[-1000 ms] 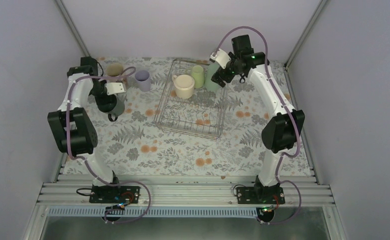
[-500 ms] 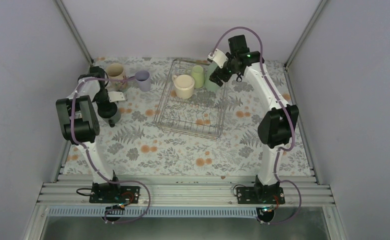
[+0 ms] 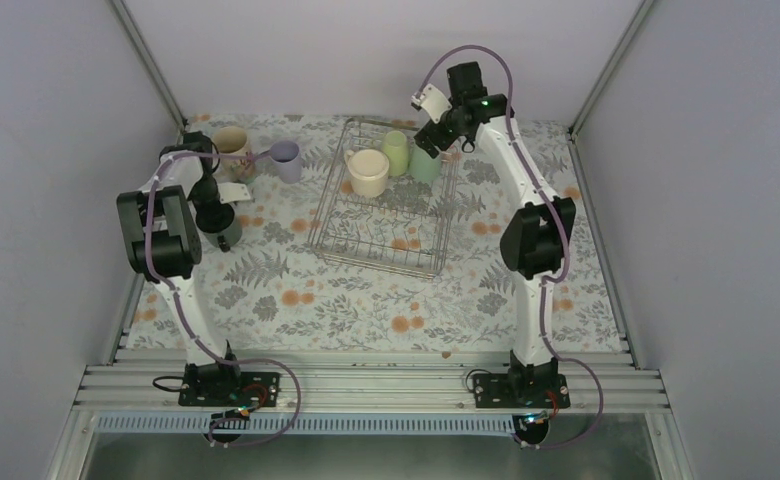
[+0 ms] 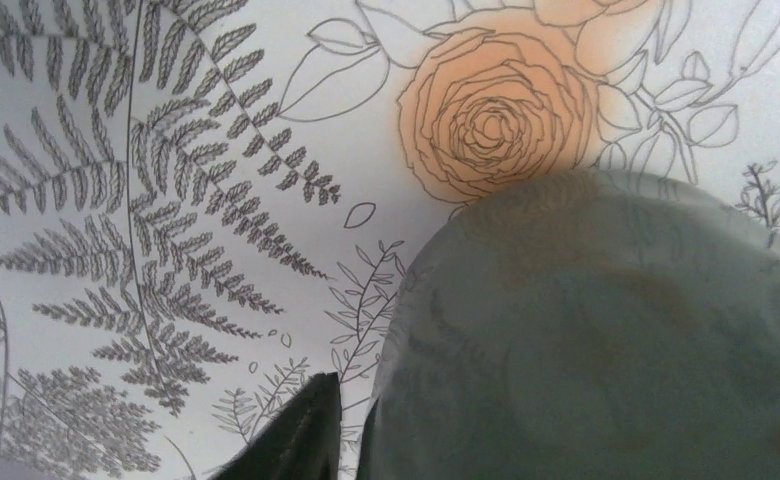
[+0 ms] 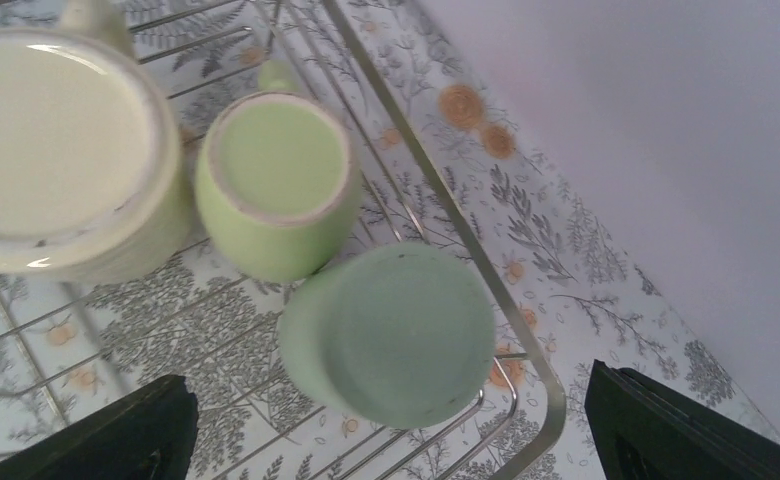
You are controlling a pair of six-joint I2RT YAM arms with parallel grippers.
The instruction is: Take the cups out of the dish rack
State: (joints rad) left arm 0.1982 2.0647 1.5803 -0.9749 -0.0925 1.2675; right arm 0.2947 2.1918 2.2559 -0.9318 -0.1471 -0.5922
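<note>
Your right gripper (image 5: 398,425) is hovering with fingers spread wide, and the mint-green cup (image 5: 391,335) is sitting at 12 o'clock between them, base up, axis vertical, matte, in the dish rack (image 5: 448,205)'s far right corner. The right arm is nearer. Left gripper (image 3: 216,208) is hanging at the dark grey-green cup (image 4: 606,340) on the table (image 4: 116,150), and you can't tell its grip.

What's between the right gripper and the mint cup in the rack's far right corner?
Nothing visible. The right gripper is open above the mint cup, one finger to each side of it. Tight spots: the green cup sits close on one side, and the dish rack rim runs along the other.
</note>
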